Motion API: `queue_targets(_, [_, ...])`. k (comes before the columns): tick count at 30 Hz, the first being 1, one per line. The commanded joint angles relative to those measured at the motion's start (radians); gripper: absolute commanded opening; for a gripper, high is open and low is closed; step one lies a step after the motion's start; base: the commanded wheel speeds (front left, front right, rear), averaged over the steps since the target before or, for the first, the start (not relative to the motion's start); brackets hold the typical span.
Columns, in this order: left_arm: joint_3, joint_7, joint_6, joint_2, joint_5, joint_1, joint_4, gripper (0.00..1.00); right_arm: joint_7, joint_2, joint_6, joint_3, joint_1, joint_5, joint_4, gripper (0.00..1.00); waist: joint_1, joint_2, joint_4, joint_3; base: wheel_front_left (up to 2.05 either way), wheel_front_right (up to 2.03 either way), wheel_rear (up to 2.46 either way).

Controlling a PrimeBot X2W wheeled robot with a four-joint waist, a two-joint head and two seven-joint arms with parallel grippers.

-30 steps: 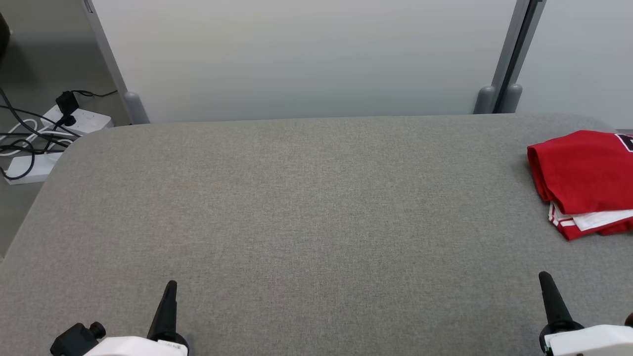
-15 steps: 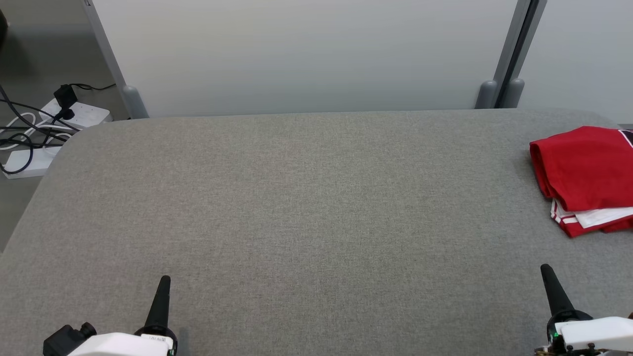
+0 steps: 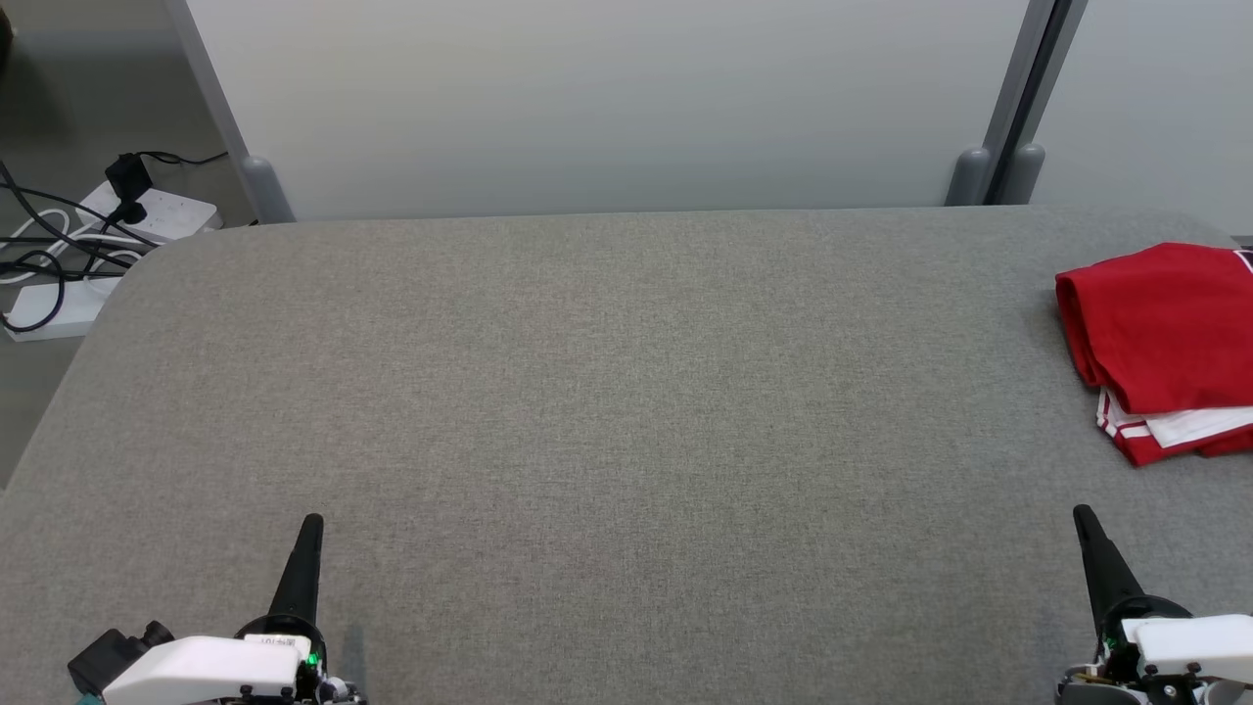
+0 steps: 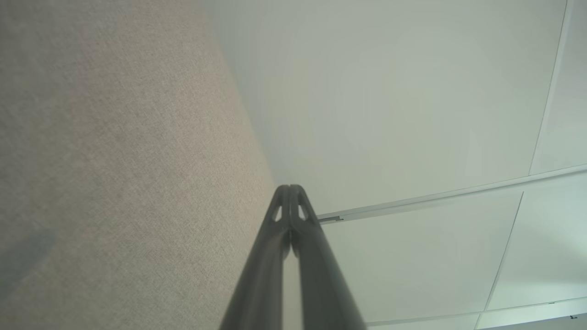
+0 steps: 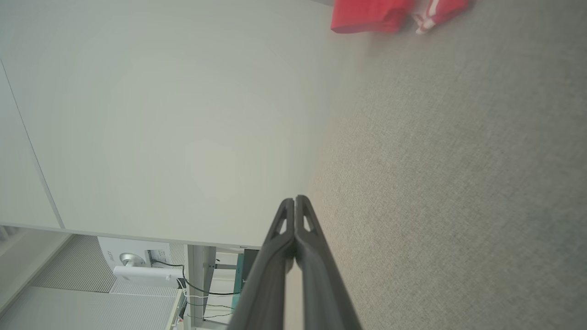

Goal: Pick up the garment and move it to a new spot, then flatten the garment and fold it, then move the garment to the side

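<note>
Red garment [image 3: 1160, 333] with white trim, folded into a compact stack, lying on the grey fabric-covered bench [image 3: 626, 392] at its right end, closer to the bench's far edge than to its near edge; partly cropped by the frame. White layer and red-and-white striped hem sticking out of the stack on the side facing the bench's near edge.

Left gripper [image 3: 311, 524] above the near-left part of the bench, jaws clenched tight, gripping nothing, tip aimed toward the bench's far edge. Right gripper [image 3: 1082, 514] above the near-right part of the bench, jaws likewise clenched and empty, tip aimed toward the far edge, well apart from the garment, garment farther up the bench. Neither tip touches the bench fabric.

Left wrist view: two dark fingers [image 4: 316, 256] meeting at the tips, bench fabric on one side, pale wall panel on the other. Right wrist view: same closed pair, bench fabric running off toward the garment near the bench's far edge.

Behind the bench's far edge: pale partition panels [image 3: 607, 98] and a grey post [image 3: 1008, 108] with rounded feet near the bench's far-right corner. Off the bench's far-left corner, down on the floor: white power strip [image 3: 162, 211] with a black plug in it, black and white cables [image 3: 39, 264] tangled beside it.
</note>
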Motion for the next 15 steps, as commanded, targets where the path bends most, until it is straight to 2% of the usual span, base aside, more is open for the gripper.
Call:
queue_targets(1, [0.034,0.008,-0.011,0.006,-0.026,-0.059,-0.024,0.0,0.012,-0.013,0.004,0.014,-0.045,0.026,-0.027,0.0,-0.0001,0.0,0.0,0.001,0.0,0.0,0.0])
queue_targets(15, [0.07,0.052,-0.033,0.006,-0.2,-0.093,-0.017,0.0,0.056,-0.008,0.005,-0.006,-0.071,0.193,-0.023,0.0,-0.0001,0.0,0.002,0.018,0.0,0.0,0.0])
